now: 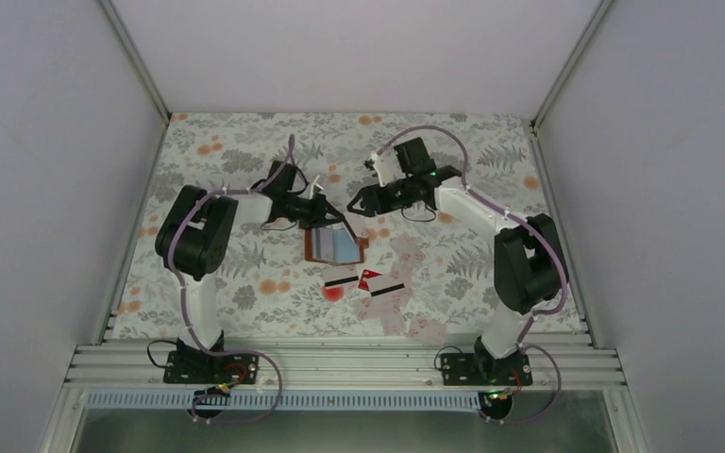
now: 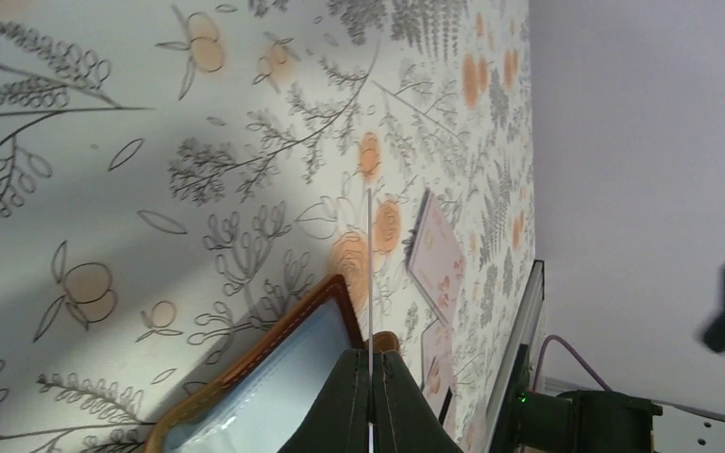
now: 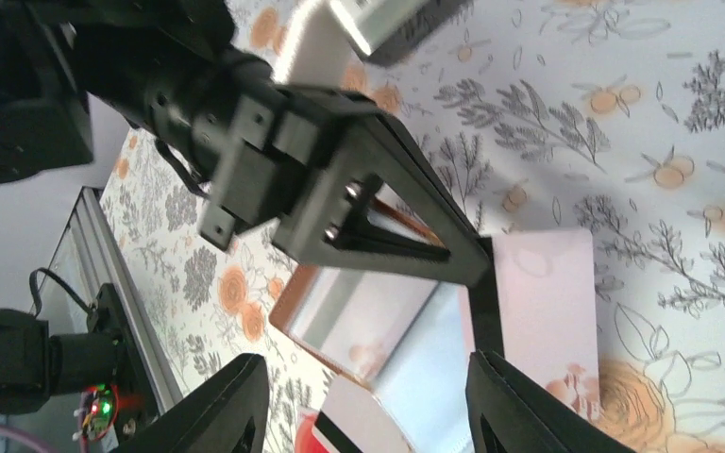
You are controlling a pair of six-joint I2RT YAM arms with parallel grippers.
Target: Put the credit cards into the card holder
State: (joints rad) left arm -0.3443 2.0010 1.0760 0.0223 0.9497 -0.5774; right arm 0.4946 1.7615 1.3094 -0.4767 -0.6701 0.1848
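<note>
I have the left gripper (image 2: 370, 363) pinched shut on one pale card (image 2: 369, 264), held edge-on just above the open card holder (image 2: 274, 368). Its lower edge is near the pockets, and I judge it is not yet seated in a slot. The right gripper (image 3: 368, 377) hangs beside the card holder on the far side, jaws wide and gripping nothing. On the near side of the card holder lie a striped card (image 1: 340, 280) and a card with a red corner (image 1: 384, 288), neither touching it, and another pale card (image 2: 434, 257) rests further off. I cannot tell whether any card already sits inside. By my reckoning the job is early: one card is about to go in and at least three are left.
</note>
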